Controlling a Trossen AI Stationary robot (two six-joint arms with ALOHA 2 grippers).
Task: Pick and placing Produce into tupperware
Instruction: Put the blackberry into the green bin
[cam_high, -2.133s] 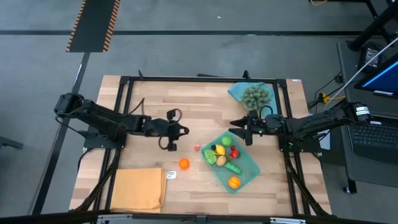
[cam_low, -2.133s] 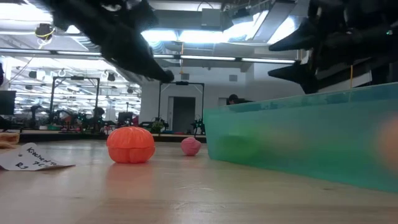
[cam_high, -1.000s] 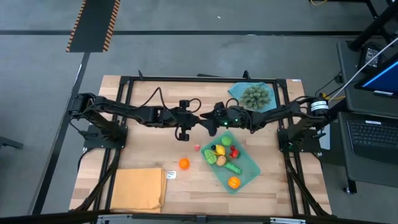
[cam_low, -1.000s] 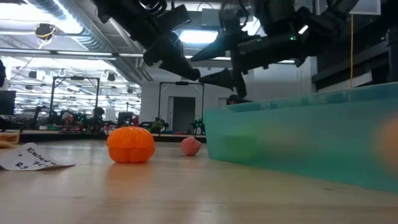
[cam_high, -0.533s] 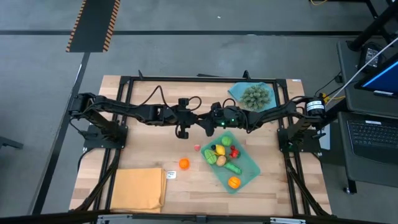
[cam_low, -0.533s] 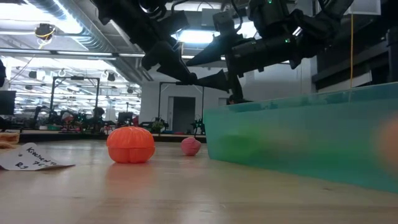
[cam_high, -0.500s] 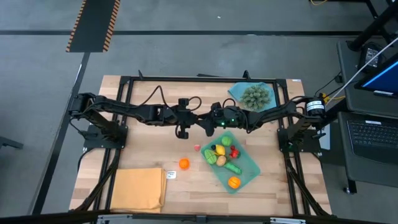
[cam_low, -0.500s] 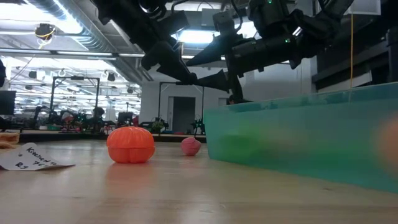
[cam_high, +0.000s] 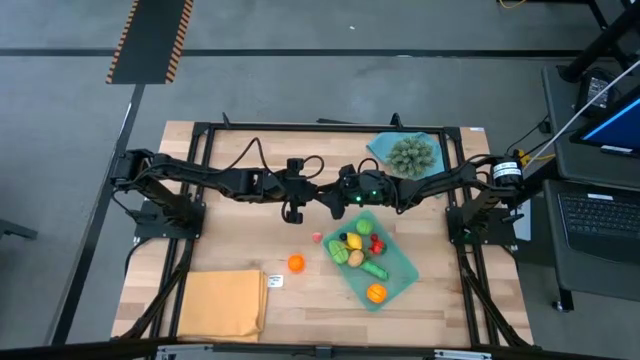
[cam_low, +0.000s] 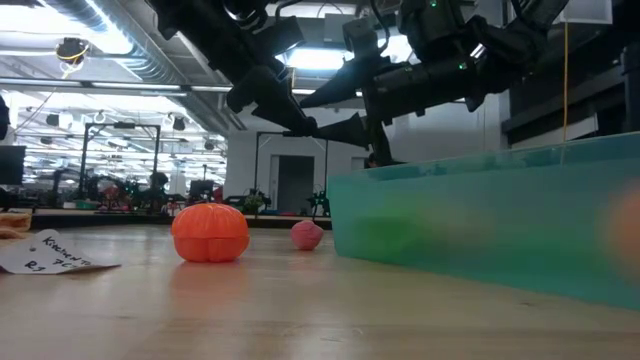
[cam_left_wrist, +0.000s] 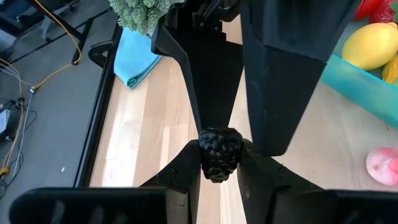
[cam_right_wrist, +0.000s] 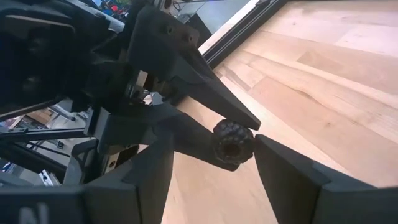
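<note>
Wooden table (cam_high: 240, 235) carried the teal tupperware (cam_high: 400, 268), part-filled with produce, while an orange piece (cam_high: 296, 263) and a pink piece (cam_high: 317, 238) lay loose beside it. Above mid-table the left gripper (cam_left_wrist: 219, 163) pinched a dark berry (cam_left_wrist: 219, 153) in narrow jaws. The right gripper (cam_right_wrist: 236, 149) met it tip to tip, its fingers (cam_right_wrist: 283, 171) flanking the same berry, not yet clamped.
</note>
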